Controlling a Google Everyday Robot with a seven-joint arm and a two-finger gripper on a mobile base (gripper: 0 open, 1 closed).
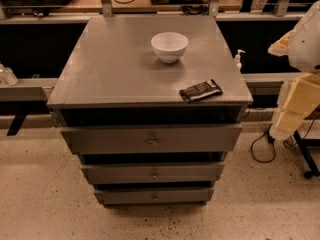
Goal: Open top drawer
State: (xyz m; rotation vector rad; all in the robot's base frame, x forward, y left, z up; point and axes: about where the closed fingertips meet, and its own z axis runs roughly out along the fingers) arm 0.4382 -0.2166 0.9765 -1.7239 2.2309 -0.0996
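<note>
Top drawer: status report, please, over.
Gripper at right edge, away from cabinet. Top drawer looks shut, knob untouched. Bowl and snack bar on top, not blocking.

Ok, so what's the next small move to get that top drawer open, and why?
Probably bring the gripper left toward the small metal knob at the centre of the top drawer front. The gripper sits at the right edge of the view, apart from the grey cabinet, and nothing touches the knob.

The top drawer point(150, 139), matte grey with a small metal knob point(152, 141) at centre, sits level beneath the surface, a dark gap above its front. The hand point(283, 43) hangs well apart at the right.
</note>
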